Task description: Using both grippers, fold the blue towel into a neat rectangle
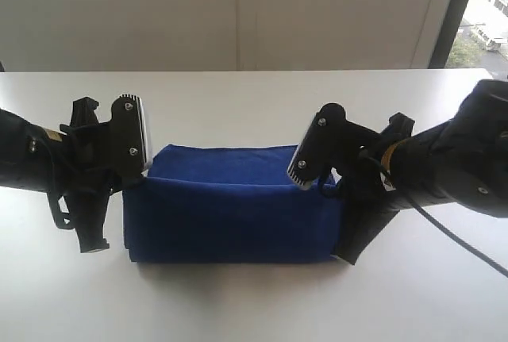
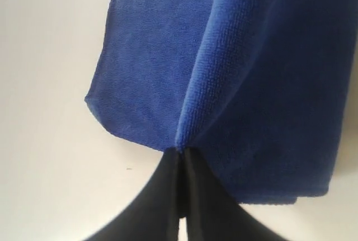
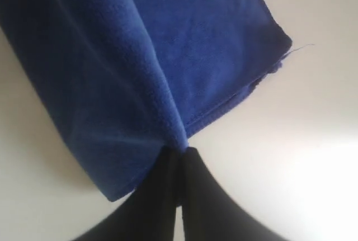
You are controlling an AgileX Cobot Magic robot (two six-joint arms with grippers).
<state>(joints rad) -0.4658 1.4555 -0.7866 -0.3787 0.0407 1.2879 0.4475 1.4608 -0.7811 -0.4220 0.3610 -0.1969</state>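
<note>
The blue towel (image 1: 234,215) stretches across the middle of the white table, held at both ends. A rear strip lies flat and the front layer drapes down from the pinched edge. My left gripper (image 1: 143,169) is shut on the towel's left end. In the left wrist view the black jaws of that gripper (image 2: 182,150) meet on a ridge of blue towel (image 2: 235,84). My right gripper (image 1: 317,182) is shut on the right end. In the right wrist view it (image 3: 182,150) pinches a fold of the towel (image 3: 140,67), and a loose thread (image 3: 299,47) sticks out at one corner.
The white table (image 1: 238,92) runs back to a pale wall. A window (image 1: 484,9) shows at the far right. Both black arms lie low over the table on either side of the towel, with a cable (image 1: 460,243) trailing from the right one.
</note>
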